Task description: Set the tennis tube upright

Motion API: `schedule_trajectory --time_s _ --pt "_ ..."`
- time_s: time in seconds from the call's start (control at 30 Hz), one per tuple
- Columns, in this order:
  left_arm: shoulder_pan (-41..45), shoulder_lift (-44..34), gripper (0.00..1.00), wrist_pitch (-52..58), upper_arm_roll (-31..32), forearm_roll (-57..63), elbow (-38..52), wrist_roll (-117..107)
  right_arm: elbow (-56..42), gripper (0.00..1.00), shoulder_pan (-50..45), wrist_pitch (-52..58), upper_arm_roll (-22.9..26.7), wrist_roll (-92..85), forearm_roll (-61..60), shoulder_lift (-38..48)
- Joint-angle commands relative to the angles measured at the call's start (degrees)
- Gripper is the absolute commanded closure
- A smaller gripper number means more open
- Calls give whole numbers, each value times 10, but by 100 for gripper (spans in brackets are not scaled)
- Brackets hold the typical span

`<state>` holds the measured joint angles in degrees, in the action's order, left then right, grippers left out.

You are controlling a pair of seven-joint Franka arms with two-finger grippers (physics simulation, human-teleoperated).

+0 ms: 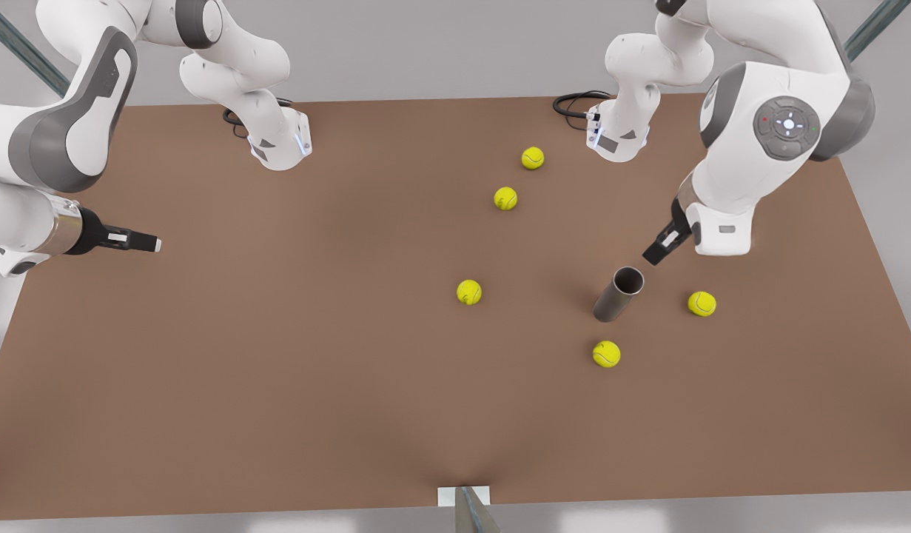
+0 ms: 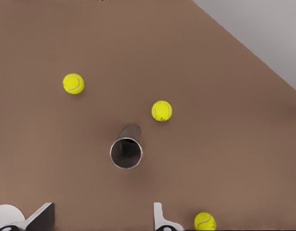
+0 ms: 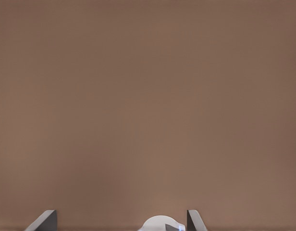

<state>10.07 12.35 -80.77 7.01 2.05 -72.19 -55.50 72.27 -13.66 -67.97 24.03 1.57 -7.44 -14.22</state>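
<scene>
The tennis tube (image 1: 616, 297) is a dark grey cylinder standing on end on the brown table at the front view's right, its open silvery-rimmed mouth facing up. My left gripper (image 1: 658, 249) hangs just behind and above the rim, not touching it. In the left wrist view the tennis tube (image 2: 126, 150) lies ahead of my left gripper (image 2: 101, 219), whose fingers stand wide apart with nothing between them. My right gripper (image 1: 141, 241) waits at the front view's far left, and my right gripper (image 3: 120, 221) is open over bare table.
Several yellow tennis balls lie loose. One ball (image 1: 701, 303) is on the front view's right of the tube, one ball (image 1: 606, 354) is in front of it, and another ball (image 1: 468, 292) is farther to the front view's left. The table edge (image 2: 263, 62) runs nearby.
</scene>
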Motion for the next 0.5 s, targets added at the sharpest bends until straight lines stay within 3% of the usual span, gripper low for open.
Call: schedule_trajectory --time_s 0.0,0.1,0.17,0.47 --pt "-1 0 0 -5 1 -2 0 545 0 0 -1 0 1 0 0 1" --pt "-8 2 0 -4 6 -2 2 542 0 0 -1 0 1 0 1 1" --pt "-48 3 0 -3 54 7 3 538 0 0 -1 0 1 0 1 1" --pt "-47 3 0 -2 55 12 3 537 0 0 -1 -1 1 0 1 1"
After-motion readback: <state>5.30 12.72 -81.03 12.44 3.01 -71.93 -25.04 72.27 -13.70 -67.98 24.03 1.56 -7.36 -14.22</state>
